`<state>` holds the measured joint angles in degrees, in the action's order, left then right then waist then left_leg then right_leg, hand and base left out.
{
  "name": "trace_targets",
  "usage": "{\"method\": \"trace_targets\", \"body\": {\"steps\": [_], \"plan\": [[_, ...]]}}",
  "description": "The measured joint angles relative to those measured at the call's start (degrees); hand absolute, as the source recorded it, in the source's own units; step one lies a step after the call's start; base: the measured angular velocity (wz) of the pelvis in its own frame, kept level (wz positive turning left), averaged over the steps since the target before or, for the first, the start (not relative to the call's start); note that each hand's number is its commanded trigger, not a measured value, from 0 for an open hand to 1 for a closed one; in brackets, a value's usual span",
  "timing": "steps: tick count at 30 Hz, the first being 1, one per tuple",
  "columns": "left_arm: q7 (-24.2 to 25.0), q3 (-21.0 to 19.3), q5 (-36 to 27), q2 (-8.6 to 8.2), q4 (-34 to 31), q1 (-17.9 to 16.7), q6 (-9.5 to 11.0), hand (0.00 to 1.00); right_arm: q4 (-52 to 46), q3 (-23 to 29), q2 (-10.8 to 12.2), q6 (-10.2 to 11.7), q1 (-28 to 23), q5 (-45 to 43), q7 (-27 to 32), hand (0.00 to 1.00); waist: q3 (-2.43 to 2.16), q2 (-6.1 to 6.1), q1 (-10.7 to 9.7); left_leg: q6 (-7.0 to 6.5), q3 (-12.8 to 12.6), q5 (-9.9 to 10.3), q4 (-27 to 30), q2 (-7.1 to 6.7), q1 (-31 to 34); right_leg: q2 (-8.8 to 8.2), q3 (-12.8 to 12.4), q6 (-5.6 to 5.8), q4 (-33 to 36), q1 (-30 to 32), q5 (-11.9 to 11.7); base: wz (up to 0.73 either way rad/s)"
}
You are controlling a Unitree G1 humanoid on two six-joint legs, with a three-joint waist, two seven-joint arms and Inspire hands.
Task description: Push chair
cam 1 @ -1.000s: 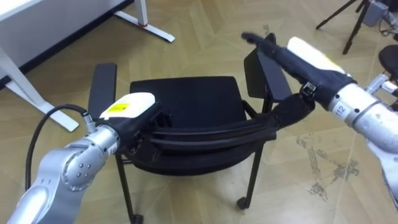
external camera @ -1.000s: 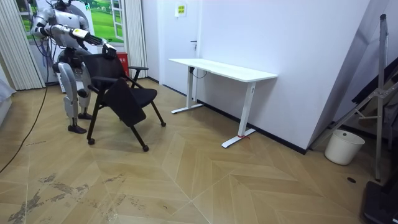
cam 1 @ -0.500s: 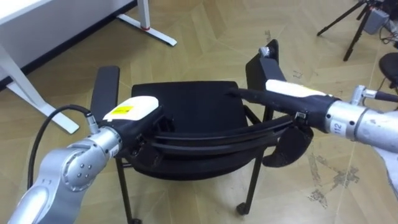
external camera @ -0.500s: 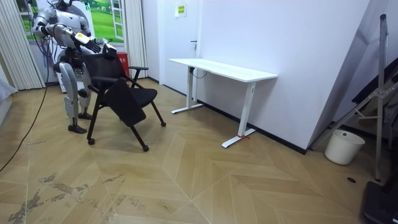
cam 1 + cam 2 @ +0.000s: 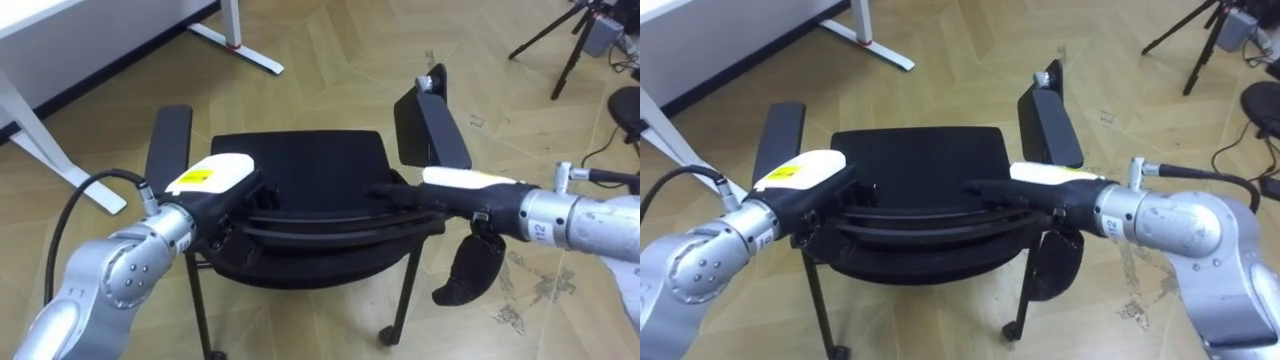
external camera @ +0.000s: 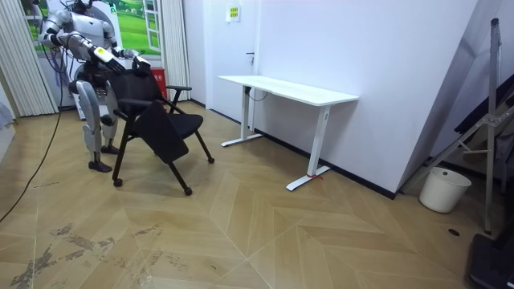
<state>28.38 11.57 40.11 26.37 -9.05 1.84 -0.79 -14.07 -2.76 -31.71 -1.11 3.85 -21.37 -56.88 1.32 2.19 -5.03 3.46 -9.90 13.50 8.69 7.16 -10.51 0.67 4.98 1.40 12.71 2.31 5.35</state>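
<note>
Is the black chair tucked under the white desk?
No, the chair stands well apart from the desk, toward the room view's left.

White desk along the wall, mid room view; its foot sits top left in the eye views. Door behind the desk's far end. White bin by the wall, right. Dark frame far right. Tripod legs top right in the eye view. Floor scuffs lower left.
</note>
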Motion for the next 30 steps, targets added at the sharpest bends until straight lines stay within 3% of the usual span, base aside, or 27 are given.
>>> {"method": "trace_targets", "body": {"steps": [7, 12, 15, 20, 28, 30], "plan": [[-0.6, 1.2, 0.7, -0.51, 0.3, -0.3, -0.3, 1.00, 4.0, 0.4, 2.4, 0.7, -1.1, -1.8, 4.7, 0.00, -0.06, -0.32, -0.3, 0.00, 2.2, 0.0, 0.2, -0.02, -0.7, -0.16, 1.2, 0.00, -0.1, -1.3, 0.0, 0.08], [-1.4, 2.7, 0.7, -0.55, 0.5, -0.3, -0.6, 1.00, 8.8, 0.2, 3.1, 3.5, -2.2, -1.7, 10.8, 0.00, -0.30, -0.68, 0.0, 0.00, 3.0, 0.0, 0.6, -0.12, -1.1, -0.31, 1.6, 0.00, -0.1, -1.9, 0.0, 0.02], [-1.5, 3.1, 0.7, -0.53, 0.4, -0.3, -0.6, 1.00, 9.6, 0.0, 3.6, 4.4, -3.0, -1.8, 14.2, 0.00, -0.27, -1.13, -0.1, 0.00, 3.0, 0.0, 0.8, -0.06, -1.0, -0.30, 1.5, 0.00, -0.1, -2.1, 0.0, 0.03], [-1.6, 4.7, 0.7, -0.56, 0.0, -0.3, -0.6, 1.00, 11.3, -0.4, 4.2, 4.8, -4.2, -4.0, 19.7, 0.00, -0.67, -2.18, 0.3, 0.00, 3.9, 0.0, 0.8, -0.08, -1.0, -0.41, 1.5, 0.00, -0.1, -2.4, 0.0, 0.06], [-1.5, 5.2, 0.7, -0.45, -0.7, -0.4, -0.9, 1.00, 13.2, -1.6, 5.8, 6.3, -6.0, -8.4, 29.3, 0.00, -0.58, -2.76, 0.0, 0.00, 5.3, 0.0, 0.9, -0.13, -1.0, -0.42, 1.6, 0.00, -0.1, -2.5, 0.0, 0.01], [-1.6, 5.2, 0.7, -0.30, -0.7, -0.4, -1.8, 1.00, 14.4, -3.6, 6.1, 6.6, -5.5, -10.5, 32.4, 0.00, -0.45, -3.05, -0.5, 0.00, 5.1, 0.0, 1.2, -0.16, -1.0, -0.47, 1.7, -0.02, -0.1, -2.7, 0.0, -0.02]]}}
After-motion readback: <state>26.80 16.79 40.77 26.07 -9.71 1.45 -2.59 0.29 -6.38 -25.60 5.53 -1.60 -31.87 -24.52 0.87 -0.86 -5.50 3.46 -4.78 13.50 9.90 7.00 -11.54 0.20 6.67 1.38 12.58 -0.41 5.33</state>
